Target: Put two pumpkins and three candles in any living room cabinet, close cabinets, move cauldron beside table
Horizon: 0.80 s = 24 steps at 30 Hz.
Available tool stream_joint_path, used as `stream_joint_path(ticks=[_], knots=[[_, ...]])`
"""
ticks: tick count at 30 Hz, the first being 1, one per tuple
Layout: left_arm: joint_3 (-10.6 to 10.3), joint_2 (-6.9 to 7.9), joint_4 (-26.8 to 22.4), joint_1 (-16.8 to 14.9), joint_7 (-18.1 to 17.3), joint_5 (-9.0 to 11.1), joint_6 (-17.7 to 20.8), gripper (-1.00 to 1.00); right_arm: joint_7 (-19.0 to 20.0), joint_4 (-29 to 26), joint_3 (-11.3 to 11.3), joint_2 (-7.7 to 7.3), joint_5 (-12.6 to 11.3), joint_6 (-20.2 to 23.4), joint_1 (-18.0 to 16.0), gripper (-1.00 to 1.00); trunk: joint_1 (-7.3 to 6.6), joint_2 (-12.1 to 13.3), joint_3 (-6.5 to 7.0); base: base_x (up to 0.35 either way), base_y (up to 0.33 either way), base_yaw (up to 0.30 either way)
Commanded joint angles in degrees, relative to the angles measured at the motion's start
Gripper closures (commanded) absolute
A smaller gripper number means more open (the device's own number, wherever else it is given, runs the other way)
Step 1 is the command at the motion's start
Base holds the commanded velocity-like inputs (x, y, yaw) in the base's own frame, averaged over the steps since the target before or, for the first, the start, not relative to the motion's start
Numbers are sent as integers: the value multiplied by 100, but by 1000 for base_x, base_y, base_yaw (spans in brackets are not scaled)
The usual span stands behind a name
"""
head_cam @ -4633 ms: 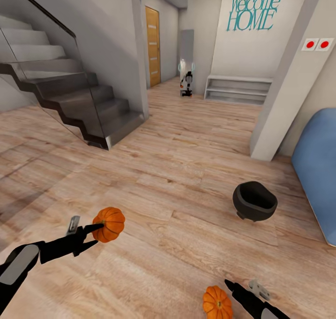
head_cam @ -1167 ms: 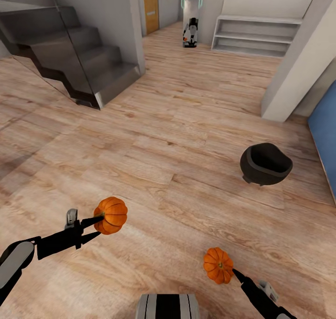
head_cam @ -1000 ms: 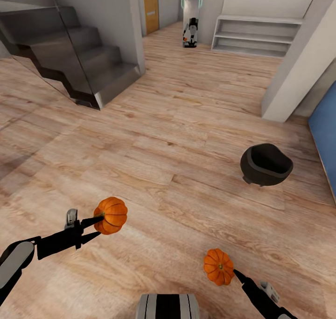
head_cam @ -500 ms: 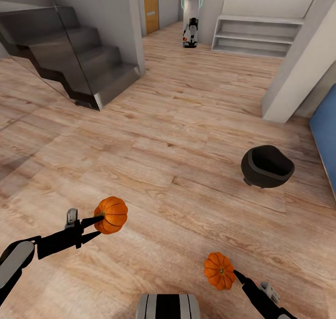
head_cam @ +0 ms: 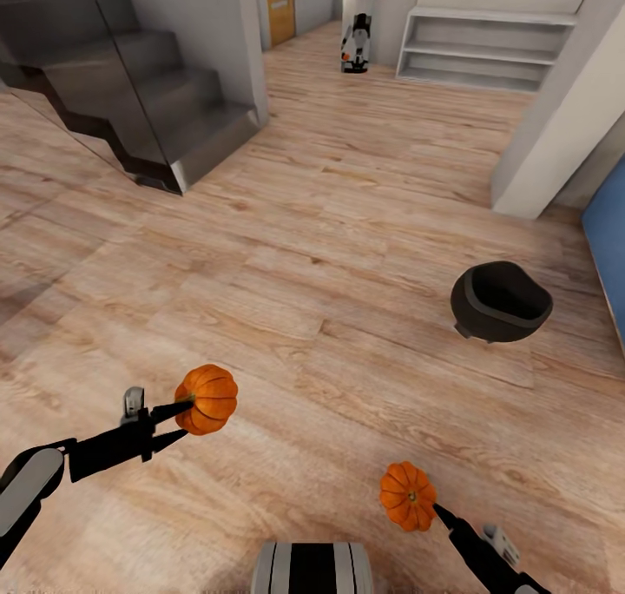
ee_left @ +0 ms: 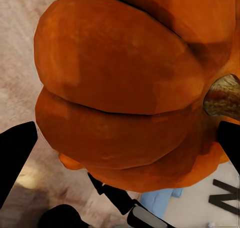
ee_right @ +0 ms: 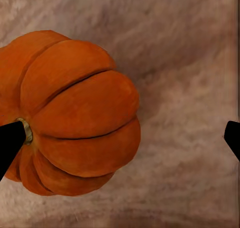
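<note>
Only one pumpkin is up off the wood floor (head_cam: pixel 330 229), the other still rests on it. Your left gripper (head_cam: pixel 178 420) has the bigger-looking pumpkin (head_cam: pixel 207 399) pinched btwn its fingers; in the left wrist view that pumpkin (ee_left: pixel 125 88) sits close to the lens, brownish stem off to one edge, dark fingertips (ee_left: pixel 15 158) at both sides of it, so the jaws are part-closed on the fruit.

Your right gripper (head_cam: pixel 438 514) is low in the head view, near the frame's bottom right, w/ the second pumpkin (head_cam: pixel 407 496) at its tip. In the right wrist view one fingertip (ee_right: pixel 11 140) touches that pumpkin (ee_right: pixel 75 113) by the stem, but the other tip sits well apart from it at the opposite edge, floor showing btwn. It's not a real pinch, the fruit just rests on the floor.

Cauldron (head_cam: pixel 501 302) stands upright on the floor ahead and to your right, mouth open toward you, well apart from both pumpkins. Blue upholstery (head_cam: pixel 608 247) at the right edge, just beyond it. Dark staircase (head_cam: pixel 148 99) w/ glass panel is far left, pale shelf unit (head_cam: pixel 486 47) at the far wall. Part of the robot's trunk (head_cam: pixel 312 568) shows at bottom centre.
</note>
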Motion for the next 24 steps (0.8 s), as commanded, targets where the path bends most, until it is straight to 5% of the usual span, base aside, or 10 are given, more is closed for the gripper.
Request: stream_joint_path(ticks=[1,6,24], knots=[[-8,6,-32,1,-101,3,12,100,22,3,46,-2,-56,6,-2,-100,1,-3,-26,0,0,0],[8,14,-519,268,-537,-11,6,100,47,3,64,18,-53,-1,-2,-100,14,-10,-137,0,0,0],[19,14,-721,371,-597,-4,7,100,125,-66,109,13,-19,-19,-2,-100,14,-10,-137,17,0,0]])
